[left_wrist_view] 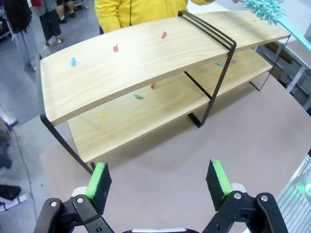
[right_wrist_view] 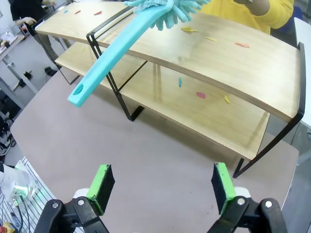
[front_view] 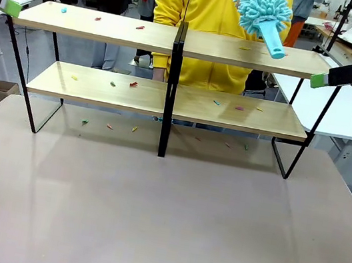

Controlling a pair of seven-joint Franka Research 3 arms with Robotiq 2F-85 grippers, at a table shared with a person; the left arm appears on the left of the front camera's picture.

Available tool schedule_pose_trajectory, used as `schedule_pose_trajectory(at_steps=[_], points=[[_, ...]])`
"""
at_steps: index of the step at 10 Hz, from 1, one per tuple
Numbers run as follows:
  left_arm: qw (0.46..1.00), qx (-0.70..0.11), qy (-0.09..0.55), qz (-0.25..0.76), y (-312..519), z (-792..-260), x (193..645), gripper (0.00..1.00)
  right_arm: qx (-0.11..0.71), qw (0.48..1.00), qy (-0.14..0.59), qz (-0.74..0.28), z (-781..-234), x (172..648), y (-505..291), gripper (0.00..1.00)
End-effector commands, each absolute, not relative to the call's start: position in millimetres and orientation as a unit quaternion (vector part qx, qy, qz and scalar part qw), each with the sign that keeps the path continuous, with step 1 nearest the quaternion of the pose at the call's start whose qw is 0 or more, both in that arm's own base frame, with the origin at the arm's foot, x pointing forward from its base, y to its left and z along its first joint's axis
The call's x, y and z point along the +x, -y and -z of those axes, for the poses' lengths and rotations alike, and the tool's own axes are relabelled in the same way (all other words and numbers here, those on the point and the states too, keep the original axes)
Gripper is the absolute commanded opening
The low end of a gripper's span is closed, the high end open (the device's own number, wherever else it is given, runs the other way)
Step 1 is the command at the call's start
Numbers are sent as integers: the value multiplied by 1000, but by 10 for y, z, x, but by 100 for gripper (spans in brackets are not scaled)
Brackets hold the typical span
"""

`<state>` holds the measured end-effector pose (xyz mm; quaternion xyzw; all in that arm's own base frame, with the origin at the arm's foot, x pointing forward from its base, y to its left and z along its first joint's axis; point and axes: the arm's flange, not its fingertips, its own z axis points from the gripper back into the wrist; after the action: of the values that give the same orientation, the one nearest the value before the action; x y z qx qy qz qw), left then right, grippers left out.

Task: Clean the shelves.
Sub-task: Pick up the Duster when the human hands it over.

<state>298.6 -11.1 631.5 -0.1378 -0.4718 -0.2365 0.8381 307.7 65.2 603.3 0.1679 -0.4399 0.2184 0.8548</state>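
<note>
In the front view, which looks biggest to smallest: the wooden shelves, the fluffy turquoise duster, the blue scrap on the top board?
1. shelves: span most of the picture.
2. turquoise duster: far smaller.
3. blue scrap: a speck.
All lie about equally far off, so nearness hardly skews this.

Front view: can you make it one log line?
shelves: scraps on both tiers; teal duster: over top tier; left gripper: open; right gripper: open
</note>
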Motion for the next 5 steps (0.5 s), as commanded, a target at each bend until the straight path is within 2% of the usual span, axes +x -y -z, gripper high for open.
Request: schedule_pose_trajectory(at_steps=[1,5], points=[[837,-142,472,237,99,-6315,2984,100,170,853,441,-223,-6030,3082,-637,100],[837,-142,472,237,99,-6315,2984,100,170,853,441,-223,-6030,3082,-637,100]])
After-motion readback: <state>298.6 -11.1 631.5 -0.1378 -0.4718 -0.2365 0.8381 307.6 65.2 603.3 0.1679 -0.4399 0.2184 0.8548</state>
